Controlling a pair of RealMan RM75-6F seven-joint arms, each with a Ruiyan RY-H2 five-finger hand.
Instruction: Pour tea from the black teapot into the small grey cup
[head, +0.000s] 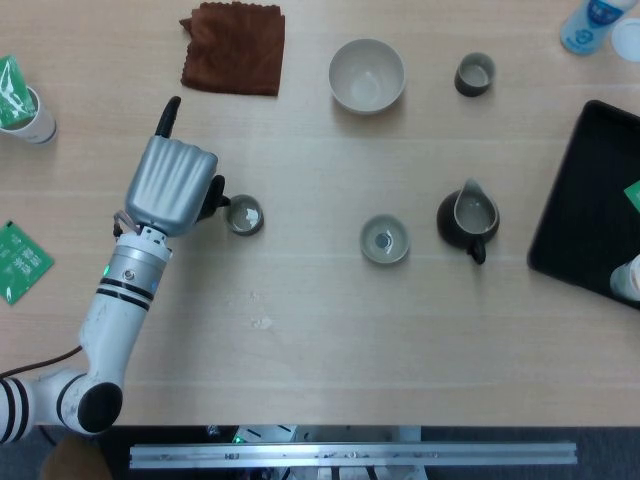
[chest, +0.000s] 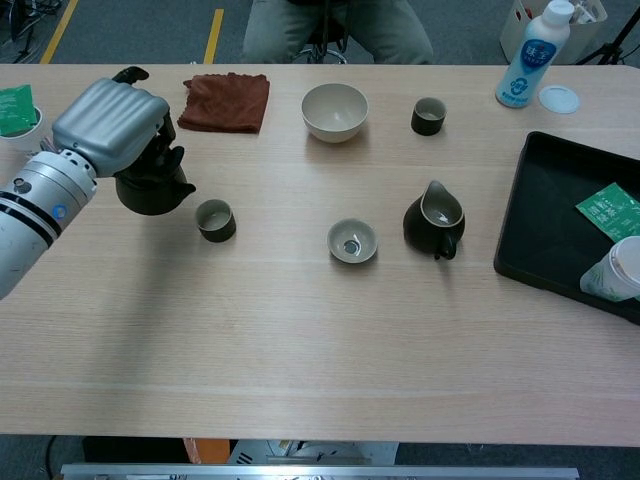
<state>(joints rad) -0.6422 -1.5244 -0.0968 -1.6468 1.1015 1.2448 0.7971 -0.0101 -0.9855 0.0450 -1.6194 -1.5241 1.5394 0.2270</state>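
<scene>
Head view. Left hand (head: 172, 186) closed around teapot (head: 211, 196), back of hand uppermost, hiding most of the pot; only a dark edge and spout visible at hand's right side. Spout just beside grey cup (head: 244, 215), touching or apart not discernible. Cup upright on table (head: 320, 320), pale liquid or glaze inside. Brown cloth (head: 233, 47) at far edge, well apart from hand. Large bowl (head: 367, 75) and dark cup (head: 475, 74) further right. Small bowl (head: 385, 240) near centre; dark pitcher (head: 468, 220) just beside it to the right, apart. Black tray (head: 585, 200) at right edge. Paper cup (head: 24, 105) and green packet (head: 18, 262) at left edge. Right hand not seen.

Chest view. Left hand (chest: 112, 124) gripping teapot (chest: 150, 190) from above, pot lifted off table (chest: 320, 340), spout directed toward grey cup (chest: 215, 220) and slightly above its rim. Cup to the pot's right, near, apart. Cloth (chest: 225, 100) behind. Large bowl (chest: 335, 111), dark cup (chest: 429, 116), small bowl (chest: 352, 241), pitcher (chest: 434, 222) across the middle. Bottle (chest: 532, 54) and its lid (chest: 559, 98) at far right. Tray (chest: 550, 230) holding green packet (chest: 610, 211) and paper cup (chest: 615, 270). Right hand not seen.
</scene>
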